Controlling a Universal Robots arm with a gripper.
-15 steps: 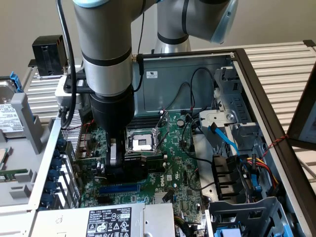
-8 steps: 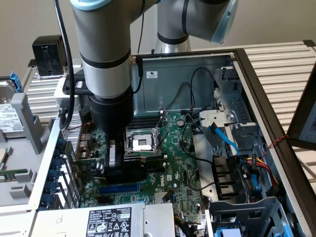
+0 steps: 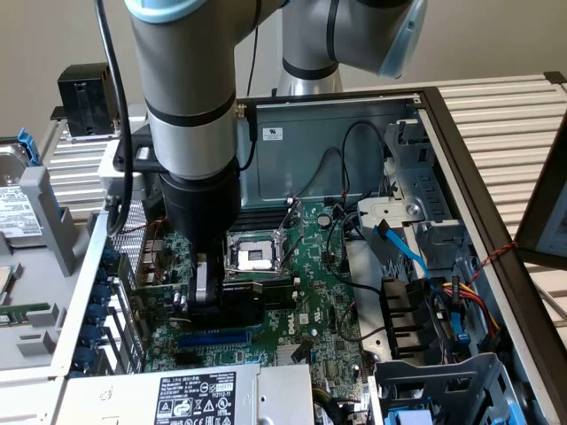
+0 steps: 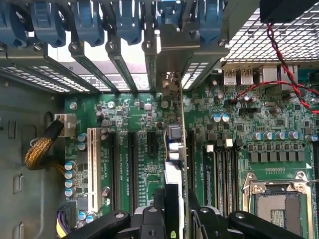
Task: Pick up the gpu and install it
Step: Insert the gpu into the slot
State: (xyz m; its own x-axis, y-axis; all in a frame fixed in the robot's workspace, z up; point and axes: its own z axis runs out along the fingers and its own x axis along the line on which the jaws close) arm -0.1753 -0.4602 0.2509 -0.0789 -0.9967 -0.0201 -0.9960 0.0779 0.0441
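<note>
Slatted bench (image 3: 496,115), open grey metal PC case (image 3: 354,133) laid flat, big green motherboard (image 3: 319,266) inside, with the grey robot arm (image 3: 190,106) hung straight down over it. Install step is judged underway: the small black gpu card (image 4: 173,144) is pinched edge-on by the black gripper (image 4: 172,211), low among the long black expansion slots (image 4: 132,169), so a square, even push seems called for.

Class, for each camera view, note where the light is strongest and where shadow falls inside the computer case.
Exterior view: the slatted table is brightly lit, while the motherboard looks darker under the arm. Wrist view: glare washes out the rear slot openings, the case floor lies dim, and the graphics card held in the gripper catches a bright patch.
</note>
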